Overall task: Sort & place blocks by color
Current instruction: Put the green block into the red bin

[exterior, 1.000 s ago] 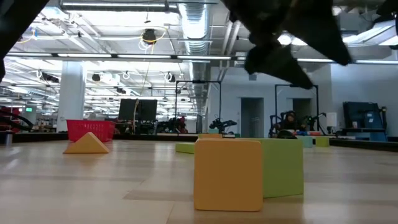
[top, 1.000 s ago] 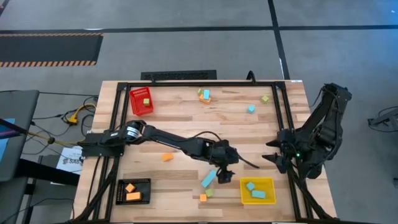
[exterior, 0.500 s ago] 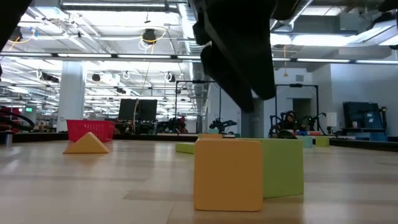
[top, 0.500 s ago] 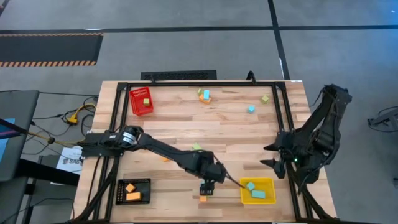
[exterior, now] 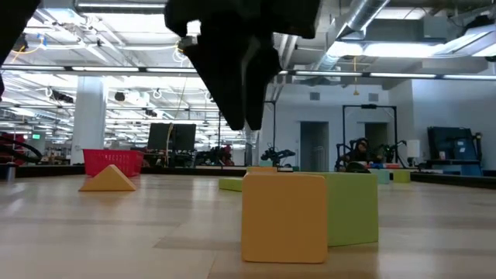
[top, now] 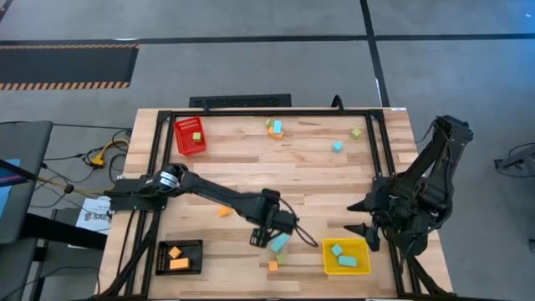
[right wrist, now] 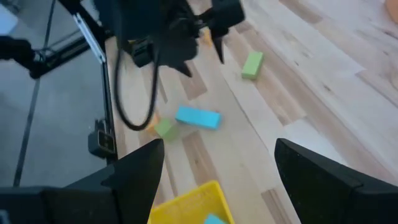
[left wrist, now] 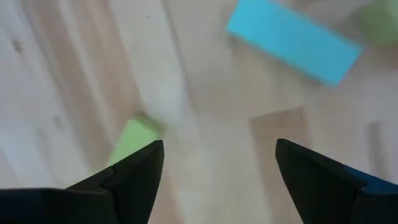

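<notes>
My left gripper (top: 259, 239) (left wrist: 217, 144) hangs open over the near middle of the table, touching nothing. The long cyan bar (top: 280, 243) (left wrist: 292, 40) lies flat just to its right. A light green block (left wrist: 130, 140) lies on the wood beside one of its fingers. An orange cube (top: 272, 266) (exterior: 284, 217) and a green block (top: 282, 257) (exterior: 353, 209) sit together near the near edge. An orange wedge (top: 224, 211) lies left of them. My right gripper (top: 354, 216) waits open at the right edge.
The yellow bin (top: 364, 251) holds cyan blocks, the black bin (top: 161, 255) orange ones, and the red bin (top: 179, 142) one green block. More blocks lie at the far side: a mixed cluster (top: 275, 127), a cyan cube (top: 338, 145), a green one (top: 356, 132).
My left gripper has swept toward the table's left, dipping toward the near edge over the orange cube and then drawing back a little. My right gripper has drifted slightly toward the near edge. The blocks have stayed where they were.
</notes>
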Controlling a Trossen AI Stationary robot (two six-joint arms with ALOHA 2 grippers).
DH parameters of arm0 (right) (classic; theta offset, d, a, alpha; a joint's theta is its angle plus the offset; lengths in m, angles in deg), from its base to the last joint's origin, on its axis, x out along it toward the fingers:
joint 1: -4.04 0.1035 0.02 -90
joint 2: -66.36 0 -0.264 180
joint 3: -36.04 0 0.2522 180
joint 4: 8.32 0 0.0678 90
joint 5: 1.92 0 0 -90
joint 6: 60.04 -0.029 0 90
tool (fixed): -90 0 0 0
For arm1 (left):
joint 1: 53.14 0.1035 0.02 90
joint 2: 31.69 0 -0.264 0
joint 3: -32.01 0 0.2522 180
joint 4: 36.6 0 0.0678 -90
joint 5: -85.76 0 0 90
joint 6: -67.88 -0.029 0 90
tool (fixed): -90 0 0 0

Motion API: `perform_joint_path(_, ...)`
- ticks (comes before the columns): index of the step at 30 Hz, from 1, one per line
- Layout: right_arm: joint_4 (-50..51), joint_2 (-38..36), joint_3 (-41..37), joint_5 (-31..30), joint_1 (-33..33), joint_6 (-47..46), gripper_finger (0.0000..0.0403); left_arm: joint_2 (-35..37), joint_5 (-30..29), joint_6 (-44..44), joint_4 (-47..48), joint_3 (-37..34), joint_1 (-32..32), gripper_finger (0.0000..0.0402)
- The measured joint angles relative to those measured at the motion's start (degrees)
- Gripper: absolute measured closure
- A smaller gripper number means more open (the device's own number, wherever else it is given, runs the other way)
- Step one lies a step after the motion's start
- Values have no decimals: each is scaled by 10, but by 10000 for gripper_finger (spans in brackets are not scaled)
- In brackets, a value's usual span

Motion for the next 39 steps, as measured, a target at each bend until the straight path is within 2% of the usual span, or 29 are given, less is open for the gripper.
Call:
perform_joint_path(5,-12,23,0,-4,-13,0,76,8,6,-124,1,-2,52,124)
perform_joint_path(12,-12,36,0,11,-40,-6,76,-10,68,-240,19,-4,131,126)
perform_joint_path(20,-11,36,0,13,-54,-7,76,-8,94,-341,-23,-72,143,126)
perform_joint_path(30,-3,36,0,11,-68,-11,76,-9,92,-357,-122,-104,132,127)
perform_joint_path(39,-3,36,0,26,-82,-10,76,-5,109,-357,-153,-155,133,127)
